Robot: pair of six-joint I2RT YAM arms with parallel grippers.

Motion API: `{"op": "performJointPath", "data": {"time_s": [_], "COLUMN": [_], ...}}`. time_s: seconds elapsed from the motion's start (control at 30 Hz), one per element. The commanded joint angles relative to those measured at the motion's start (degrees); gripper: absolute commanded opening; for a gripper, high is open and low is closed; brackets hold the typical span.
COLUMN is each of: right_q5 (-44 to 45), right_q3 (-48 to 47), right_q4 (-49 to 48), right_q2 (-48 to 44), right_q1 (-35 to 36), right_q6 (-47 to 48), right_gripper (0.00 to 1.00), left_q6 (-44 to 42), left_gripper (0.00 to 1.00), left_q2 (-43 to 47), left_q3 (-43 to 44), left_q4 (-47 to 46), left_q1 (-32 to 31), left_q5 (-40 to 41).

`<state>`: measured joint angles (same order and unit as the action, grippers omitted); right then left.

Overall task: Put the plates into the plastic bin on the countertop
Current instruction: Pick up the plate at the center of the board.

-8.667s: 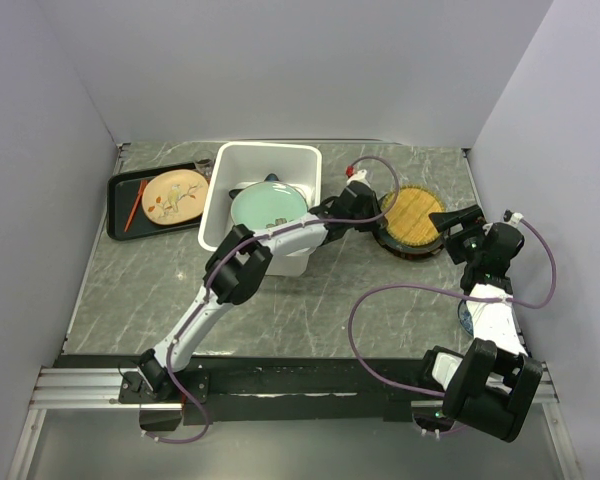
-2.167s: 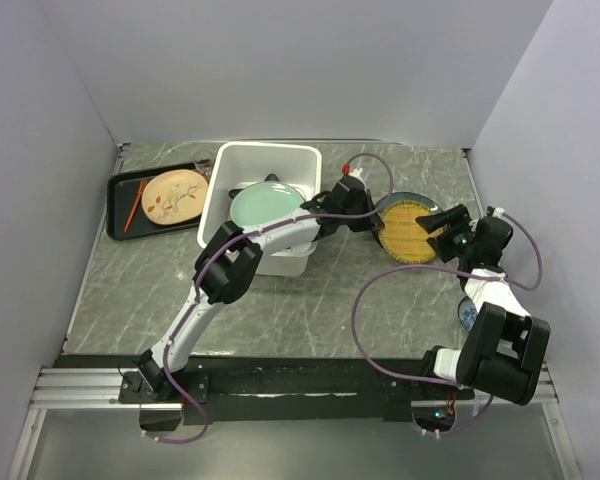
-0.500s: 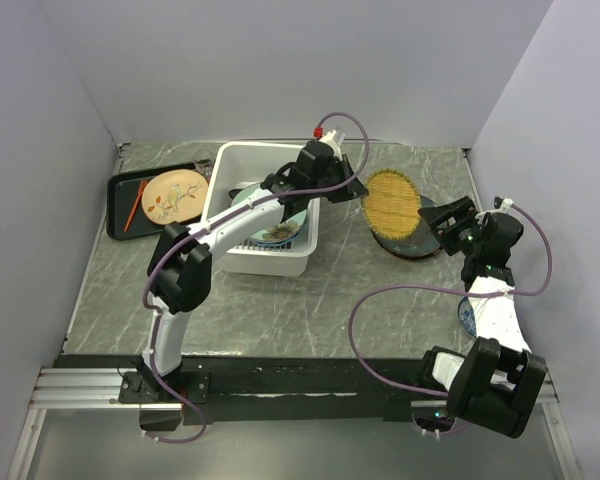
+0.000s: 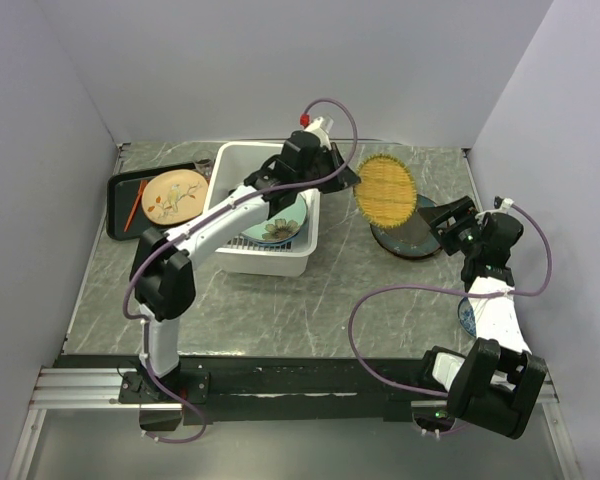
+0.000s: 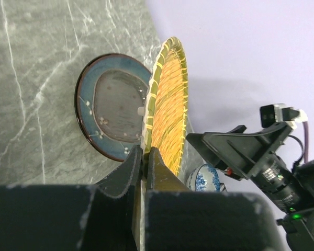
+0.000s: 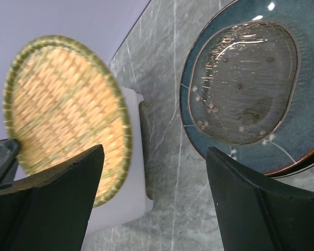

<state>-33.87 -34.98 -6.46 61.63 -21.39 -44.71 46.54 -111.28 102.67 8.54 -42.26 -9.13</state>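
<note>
Just past the right rim of the plastic bin, toward the far edge of the desk, the left gripper [image 4: 350,178] is clamped on the rim of the yellow woven plate [image 4: 387,190]. The left wrist view shows both fingers pressed together on that rim. The plate is clear of the desk [image 4: 310,300], tipped steeply onto its edge, woven face toward the right side.

The large dark teal plate [image 4: 412,240] lies flat on the desk, below and beyond the held plate. The overhead view shows the two overlapping, while the right wrist view shows them apart.

The right gripper [image 6: 154,204] hangs near the right edge with its jaws spread wide and nothing between them, pointed at the teal plate. A blue-and-white patterned dish [image 4: 464,315] sits on the desk by the right edge, partly hidden by the right arm.

The white plastic bin [image 4: 270,262] stands left of the held plate, mid-desk toward the far edge. A pale green plate [image 4: 278,225] rests inside it under the left arm.

At the far left corner a flat black tray [image 4: 120,195] carries a tan plate [image 4: 175,196] and an orange stick [image 4: 134,205].
</note>
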Motion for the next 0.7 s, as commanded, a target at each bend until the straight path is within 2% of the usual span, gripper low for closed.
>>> {"op": "performJointPath", "data": {"time_s": [0.0, 0.67], "right_q5": [-0.15, 4.86], "right_q3": [-1.58, -5.45], "right_q4": [-3.03, -1.98], "right_q2": [-0.46, 4.55], "right_q1": [1.26, 11.01], "right_q6": [-0.82, 0.06], "right_gripper": [0.85, 0.85], "left_q6": [-1.02, -2.77], "left_gripper": [0.01, 0.01], "left_q2": [6.78, 16.62], "left_q3": [-1.07, -9.50], "left_q4": [-2.82, -1.59], "left_q1": [0.69, 6.13], "left_q5": [0.86, 2.53]}}
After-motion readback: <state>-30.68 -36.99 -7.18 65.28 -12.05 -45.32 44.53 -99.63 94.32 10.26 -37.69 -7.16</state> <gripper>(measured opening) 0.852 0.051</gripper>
